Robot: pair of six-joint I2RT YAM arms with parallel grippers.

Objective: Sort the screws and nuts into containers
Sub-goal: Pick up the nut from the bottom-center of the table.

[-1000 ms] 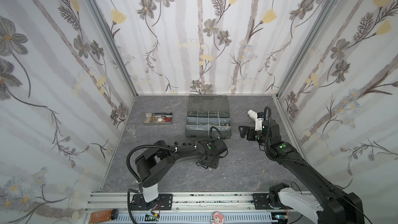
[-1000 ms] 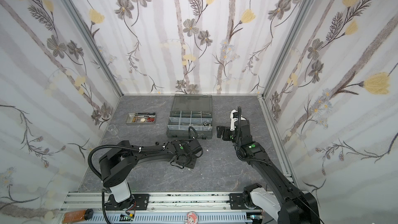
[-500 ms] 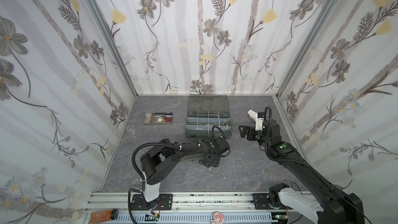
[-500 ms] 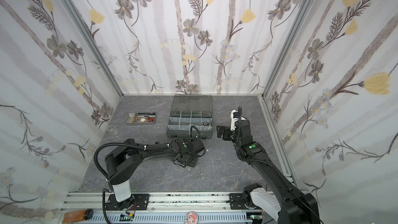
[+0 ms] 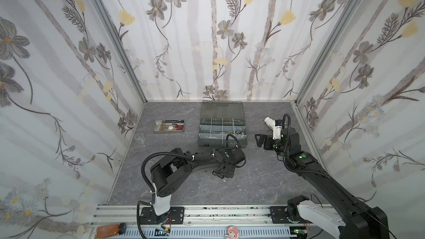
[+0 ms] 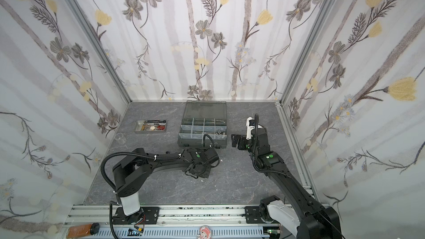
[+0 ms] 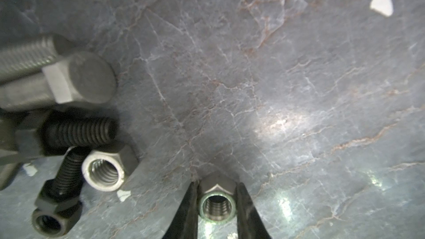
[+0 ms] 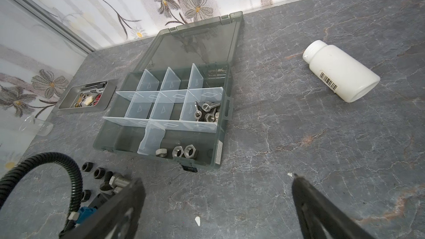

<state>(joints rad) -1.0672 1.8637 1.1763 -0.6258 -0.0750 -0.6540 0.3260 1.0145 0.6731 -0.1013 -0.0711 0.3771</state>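
**A:** Since a second ago we see the left arm shifted a little at its elbow, and the left gripper [image 7: 217, 186] has drawn its jaws in. The right arm has not moved.

**B:** What do we hold now?

**A:** The left gripper is pinched narrow on a silver nut [image 7: 217, 209], with a black finger [image 7: 186, 210] touching each side. Its threaded hole faces the wrist camera, low over the grey table [image 7: 287, 88].

**B:** And the loose parts?

**A:** Just beside it we see a heap: silver hex-head screws [image 7: 76, 81], black screws [image 7: 78, 129], a loose silver nut [image 7: 104, 172] and a black nut [image 7: 51, 221]. In a top view that spot lies in front of the organizer box [image 5: 211, 143], near it.

**B:** The containers [image 8: 174, 102]?

**A:** The lid is open. We count three silver hex nuts [image 8: 184, 151] in the nearest row, and wing nuts [image 8: 205, 111] in the middle row's right-end compartment.

**B:** The right gripper [image 8: 216, 178]?

**A:** Its jaws are spread wide and empty, and it hangs beside the box's right end. The white bottle [image 8: 340, 74] lies on its side nearby. We see the steel tray [image 8: 69, 104] well to the left of the box.
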